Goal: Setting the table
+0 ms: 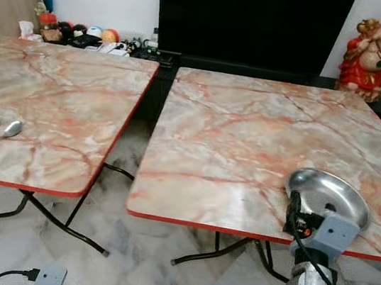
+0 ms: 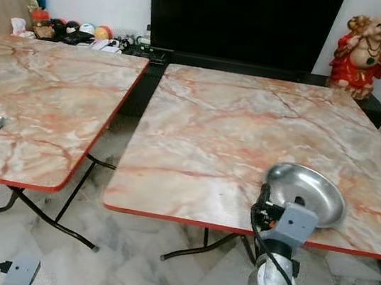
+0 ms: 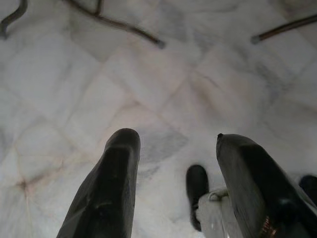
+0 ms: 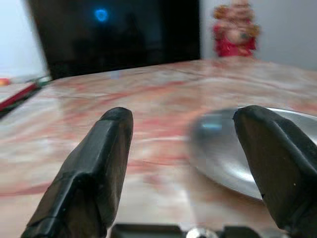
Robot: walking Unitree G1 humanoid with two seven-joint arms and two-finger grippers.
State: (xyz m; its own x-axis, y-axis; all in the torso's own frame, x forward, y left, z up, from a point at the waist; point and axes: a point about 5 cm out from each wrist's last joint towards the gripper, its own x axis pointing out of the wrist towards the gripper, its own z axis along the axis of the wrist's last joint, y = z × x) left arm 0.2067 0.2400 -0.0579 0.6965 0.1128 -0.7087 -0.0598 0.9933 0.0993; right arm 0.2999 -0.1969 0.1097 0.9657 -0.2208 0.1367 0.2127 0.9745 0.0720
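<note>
Steel plate at the right table's near edge.
The right gripper (image 4: 181, 148) hovered beside the steel plate (image 1: 329, 195), fingers apart and empty; the left gripper (image 3: 176, 168) hung open above the marble floor (image 3: 148, 74).

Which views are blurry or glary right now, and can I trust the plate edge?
Right wrist view: soft throughout, steel plate smeared, its near rim unclear, with a bluish glint; right gripper fingers open. Eye views: sharp, plate rim crisp, mild sheen on the right table. Left wrist view: dim, floor tiles slightly soft, left gripper open.
</note>
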